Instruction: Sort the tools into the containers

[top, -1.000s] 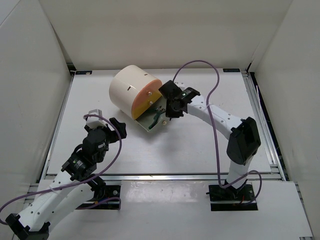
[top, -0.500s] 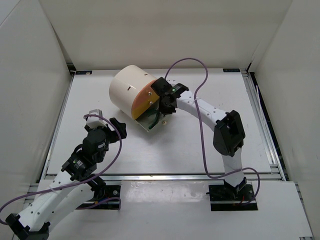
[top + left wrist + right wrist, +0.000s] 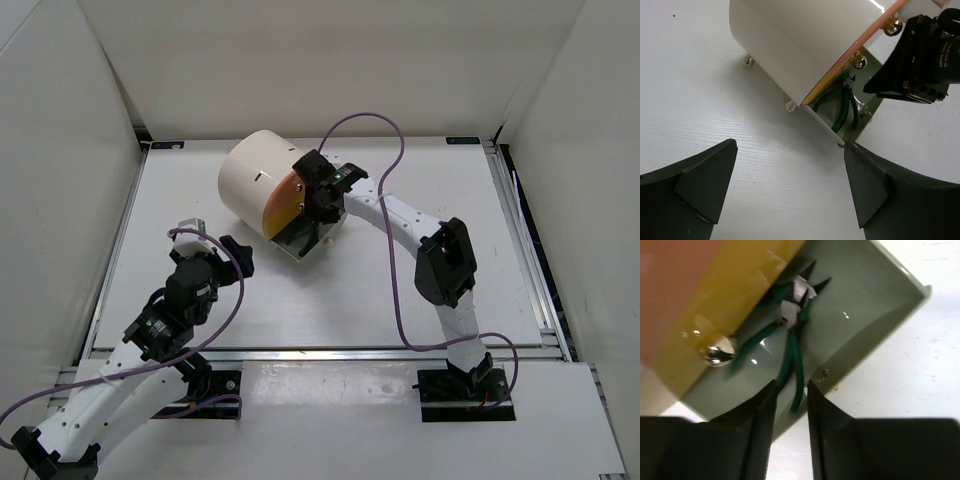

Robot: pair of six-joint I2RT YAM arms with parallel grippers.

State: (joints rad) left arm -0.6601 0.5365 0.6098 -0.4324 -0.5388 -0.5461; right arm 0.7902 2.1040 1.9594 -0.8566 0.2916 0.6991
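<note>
Item: green-handled pliers (image 3: 790, 347), dark jaws and white markings at the pivot; they are lying overlapped inside the open drawer (image 3: 865, 325), handles pointing toward its outer wall; how many tools are crossing there cannot be told.

Drawer: grey-green, low-walled; it is sticking out from the bottom of the cabinet's peach-orange face (image 3: 285, 195), toward the near side of the table (image 3: 350, 290); a brass knob (image 3: 715, 351) is showing on the face just above it.

Cabinet (image 3: 250, 175): cream drum, lying on its side at the far middle of the table; it is resting on small silver feet (image 3: 790, 106).

Right gripper (image 3: 791, 390): it is hanging directly over the drawer, close to the face; its fingers are standing a narrow gap apart, one green handle end showing in that gap below them; nothing is being clamped.

Left gripper (image 3: 790, 145): it is hovering over bare table, well apart from the cabinet on its near left; its jaws are gaping wide, holding nothing.

Cable: purple, looping above the right arm.
</note>
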